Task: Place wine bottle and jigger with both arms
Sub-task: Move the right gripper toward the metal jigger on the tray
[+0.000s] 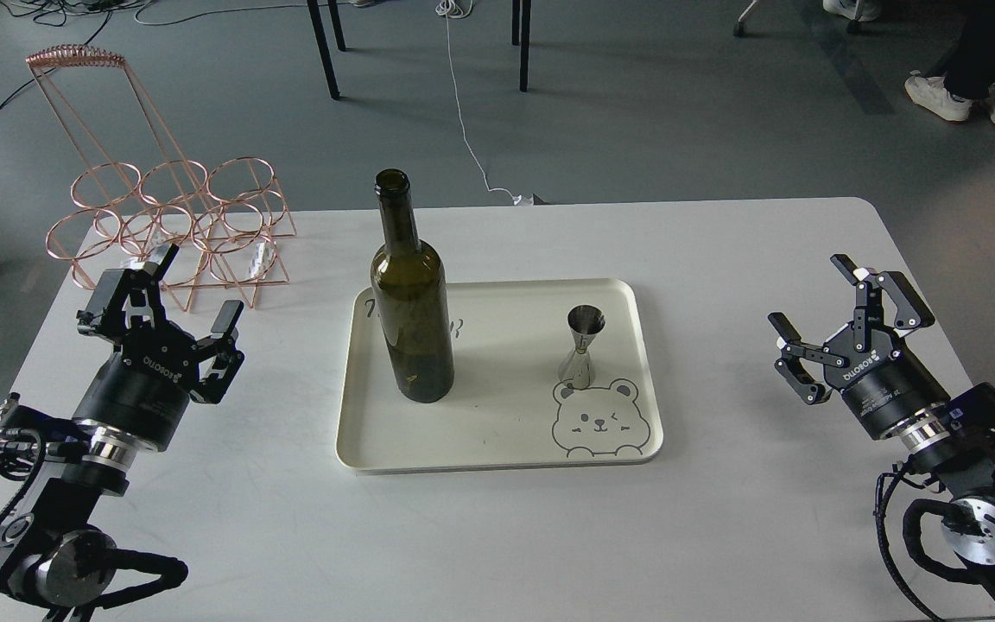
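Observation:
A tall dark olive-green wine bottle (411,302) stands upright on the left part of a cream tray (497,432). The small steel jigger (585,343) stands upright on the tray's right part, just above a printed bear face. My left gripper (178,298) hovers over the table well left of the tray, fingers spread open and empty. Far to the right of the tray, my right gripper (843,320) is also open with nothing in it. Neither gripper touches the bottle or the jigger.
A copper wire bottle rack (174,225) stands at the table's back left, just behind my left gripper. The white table (722,518) has rounded corners. Chair legs, cables and a person's feet are on the floor beyond it.

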You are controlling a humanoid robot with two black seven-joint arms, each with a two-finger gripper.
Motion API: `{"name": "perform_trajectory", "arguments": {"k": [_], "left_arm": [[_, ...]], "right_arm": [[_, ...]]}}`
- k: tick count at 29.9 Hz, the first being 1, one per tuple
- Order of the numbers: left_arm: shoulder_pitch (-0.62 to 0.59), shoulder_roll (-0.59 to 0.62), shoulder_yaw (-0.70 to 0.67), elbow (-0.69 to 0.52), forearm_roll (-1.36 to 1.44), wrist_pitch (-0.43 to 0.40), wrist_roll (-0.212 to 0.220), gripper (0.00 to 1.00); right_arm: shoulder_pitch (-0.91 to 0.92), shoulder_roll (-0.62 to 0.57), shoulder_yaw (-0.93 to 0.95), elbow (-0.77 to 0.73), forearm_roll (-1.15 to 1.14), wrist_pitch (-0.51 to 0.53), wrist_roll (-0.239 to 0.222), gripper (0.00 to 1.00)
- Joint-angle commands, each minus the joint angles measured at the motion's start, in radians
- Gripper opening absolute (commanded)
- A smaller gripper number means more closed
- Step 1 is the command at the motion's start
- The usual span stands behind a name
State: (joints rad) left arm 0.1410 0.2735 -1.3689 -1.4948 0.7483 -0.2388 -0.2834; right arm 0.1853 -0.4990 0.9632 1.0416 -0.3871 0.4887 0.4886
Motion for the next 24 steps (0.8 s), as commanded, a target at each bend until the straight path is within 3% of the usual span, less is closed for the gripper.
{"name": "perform_trajectory", "arguments": {"k": [1, 8, 12, 20, 24], "left_arm": [[0.000, -0.019, 0.004, -0.004, 0.016, 0.006, 0.000, 0.98], [-0.006, -0.010, 0.001, -0.012, 0.013, -0.013, -0.003, 0.98], [-0.009, -0.008, -0.009, -0.010, 0.002, -0.019, -0.029, 0.98], [-0.015, -0.016, 0.001, -0.010, 0.000, -0.022, -0.042, 0.98], [-0.015, -0.011, -0.001, -0.012, -0.001, -0.025, -0.043, 0.98]], "right_arm": [[-0.001, 0.002, 0.003, 0.000, 0.000, 0.000, 0.000, 0.98], [0.011, -0.029, 0.002, 0.006, -0.015, 0.000, 0.000, 0.98], [0.052, -0.111, 0.005, 0.049, -0.180, -0.004, 0.000, 0.98], [0.062, -0.199, -0.009, 0.245, -0.769, -0.076, 0.000, 0.98], [0.060, -0.190, -0.050, 0.268, -1.237, -0.240, 0.000, 0.98]]}}
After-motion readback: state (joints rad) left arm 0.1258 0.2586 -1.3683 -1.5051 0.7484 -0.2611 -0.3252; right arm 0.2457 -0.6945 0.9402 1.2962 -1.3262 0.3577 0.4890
